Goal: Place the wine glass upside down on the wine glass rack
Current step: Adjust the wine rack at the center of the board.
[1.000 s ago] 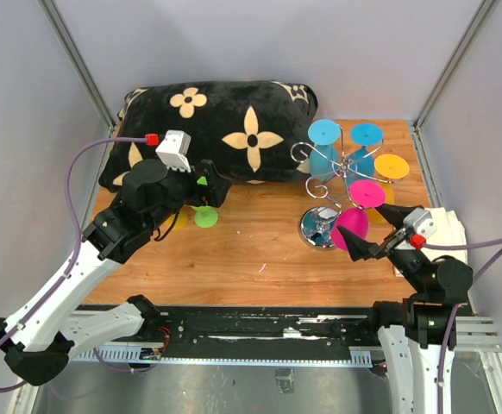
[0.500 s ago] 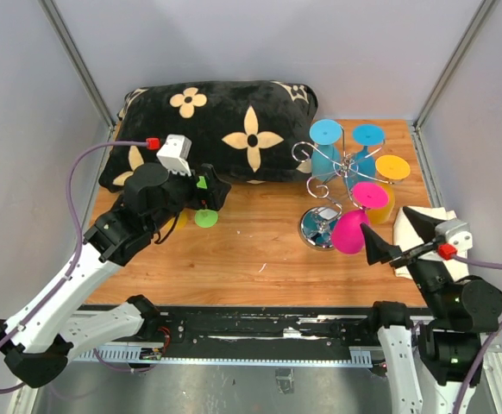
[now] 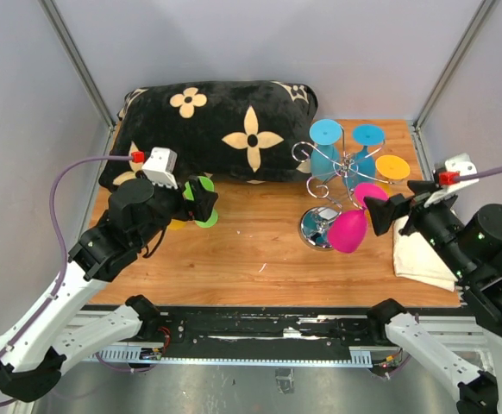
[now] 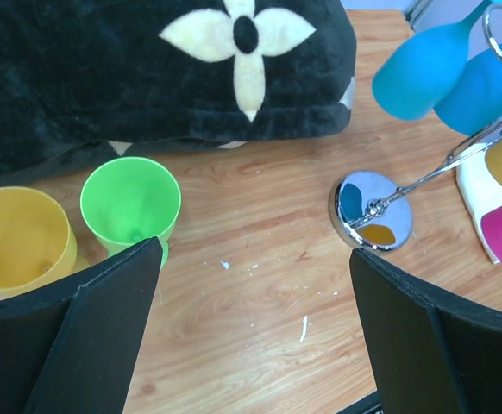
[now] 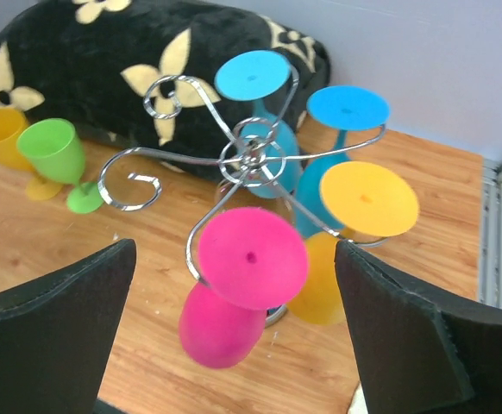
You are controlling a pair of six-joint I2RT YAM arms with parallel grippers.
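The wine glass rack (image 3: pixel 344 166) is a chrome wire stand with scroll arms on a round mirrored base (image 3: pixel 317 228); the right wrist view looks down on its hub (image 5: pixel 253 159). A pink wine glass (image 5: pixel 249 257) hangs upside down from a near arm, tilted, beside an orange one (image 5: pixel 367 198) and two blue ones (image 5: pixel 253 75). My right gripper (image 3: pixel 398 200) is open to the right of the pink glass, holding nothing. A green wine glass (image 4: pixel 130 205) and a yellow one (image 4: pixel 16 238) stand upright by the pillow. My left gripper (image 3: pixel 201 200) hovers open just above them, empty.
A black pillow (image 3: pixel 216 125) with cream flowers fills the back left of the wooden table (image 3: pixel 251 259). A white cloth (image 3: pixel 419 252) lies at the right edge. Grey walls enclose three sides.
My right arm has lifted and drawn back to the right, away from the pink glass, which stays hanging on the rack. My left gripper has shifted slightly left over the green glass.
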